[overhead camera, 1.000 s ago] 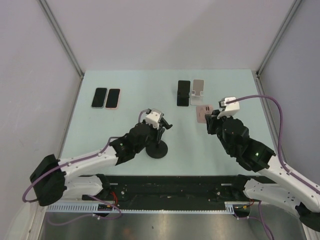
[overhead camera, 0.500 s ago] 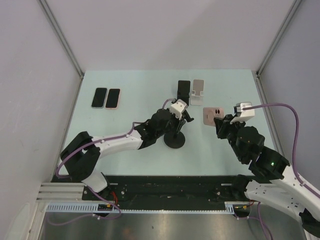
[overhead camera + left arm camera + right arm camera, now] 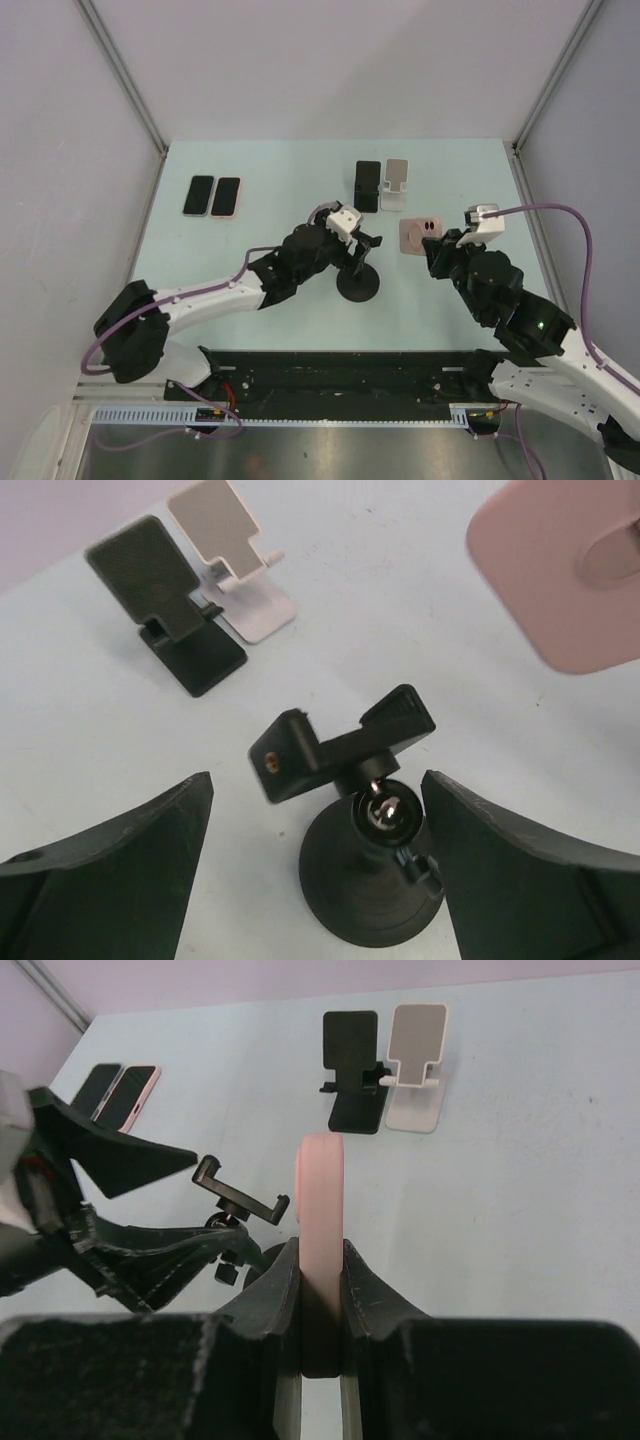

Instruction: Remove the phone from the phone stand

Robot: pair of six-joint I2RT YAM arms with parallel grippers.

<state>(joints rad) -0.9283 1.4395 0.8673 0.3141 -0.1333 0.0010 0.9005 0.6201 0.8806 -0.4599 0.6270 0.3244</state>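
Pale table (image 3: 270, 180) below: right pincer (image 3: 320, 1285) clamps the pink phone (image 3: 321, 1185) edge-up; left pincer (image 3: 312, 815) gapes astride the black phone stand (image 3: 340, 750).

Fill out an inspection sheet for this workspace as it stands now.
Surface: pale green table, no spills seen.
Job's things: pink phone is off the black clamp stand; the clamp is empty.
Clutter: black phone and coral phone flat at far left; black desk stand and white desk stand at the back, both empty.
Grippers: left gripper open, straddling the clamp stand without touching; right gripper shut on the pink phone.
Cables: purple cable loops off the right arm; another runs along the left arm.
Surroundings: plain walls; metal frame rails in the corners, dark rail along the front edge.
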